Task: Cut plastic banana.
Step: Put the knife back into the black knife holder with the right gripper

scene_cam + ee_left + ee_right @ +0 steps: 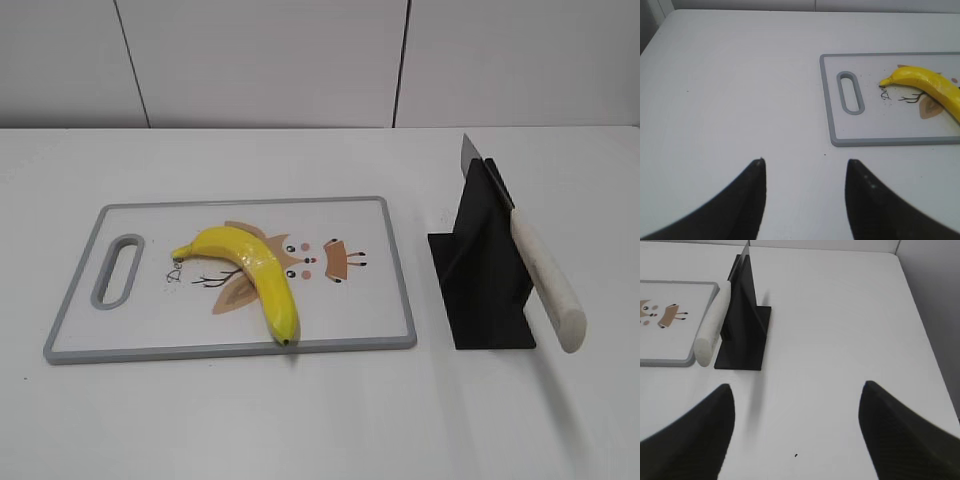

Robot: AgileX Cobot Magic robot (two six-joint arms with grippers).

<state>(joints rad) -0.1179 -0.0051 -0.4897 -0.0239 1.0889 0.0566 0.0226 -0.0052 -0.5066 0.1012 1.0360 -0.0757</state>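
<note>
The plastic banana (252, 270) is glossy yellow and curved. It lies on a white cutting board with a grey rim (230, 352). It also shows in the left wrist view (930, 86). A knife with a white handle (548, 285) rests in a black stand (480, 270) to the right of the board. The handle also shows in the right wrist view (710, 332). My left gripper (805, 167) is open and empty over bare table, left of the board. My right gripper (797, 390) is open and empty, near the stand. Neither gripper shows in the exterior view.
The cutting board (832, 115) has a slot handle (850, 92) at its left end and a cartoon print. The black stand (742, 325) is upright with a flat base. The white table's right edge (925, 330) runs near the right gripper.
</note>
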